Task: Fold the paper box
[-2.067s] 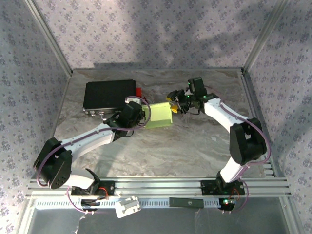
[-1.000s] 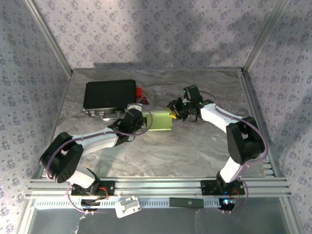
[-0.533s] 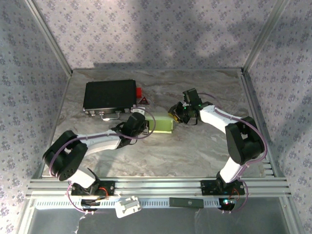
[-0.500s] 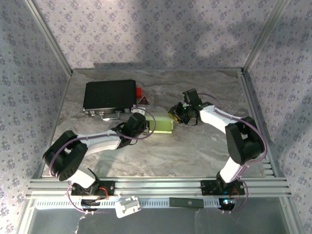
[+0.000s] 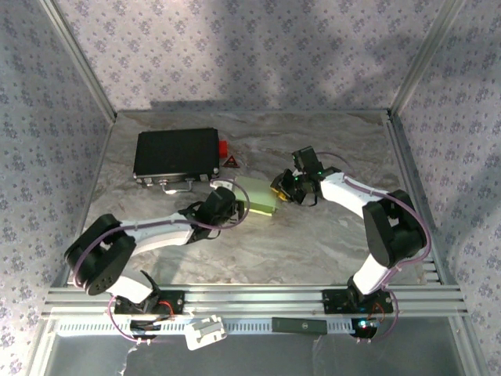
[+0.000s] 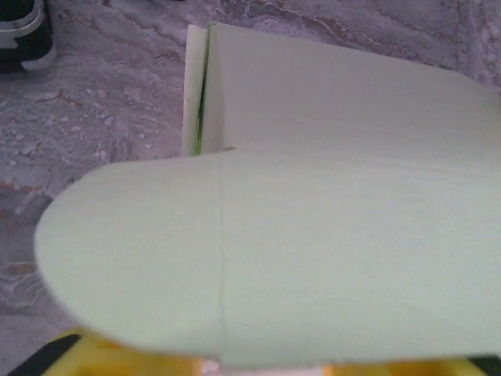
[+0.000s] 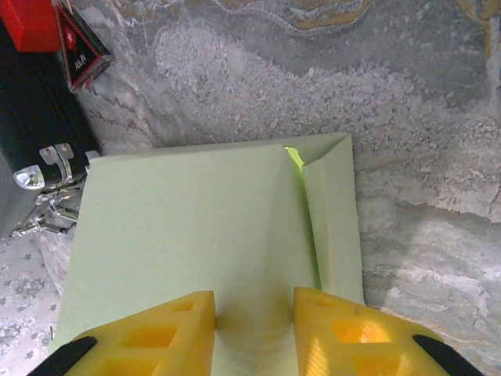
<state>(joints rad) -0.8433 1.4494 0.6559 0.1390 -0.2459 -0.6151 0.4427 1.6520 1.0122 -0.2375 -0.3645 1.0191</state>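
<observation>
- Skewed round since half a second back: the paper box (image 5: 258, 196) has turned out of square with the edge of the table (image 5: 329, 243), and my left arm has drawn back a touch toward its base.
- The box sits mid-table between my two claws, near the black case (image 5: 176, 153) but apart from it.
- Right claw (image 5: 283, 188) is at the box's right end. In the right wrist view its yellow fingers (image 7: 168, 333) stand part-spread over the top face, which runs out past both of them. So by my reading they rest on it, not clamped round it.
- Left claw (image 5: 232, 204) is at the opposite, left end. A rounded flap (image 6: 125, 243) drapes right across the left wrist view, and I cannot tell whether those jaws are spread or pressed together.
- What the coming move turns on: the long axis runs roughly claw to claw, cocked on a diagonal, with the flap end pointing at my left claw. Both claws are right at the box, but the left is nearer that loose flap, so tucking it looks like the left's job.
</observation>
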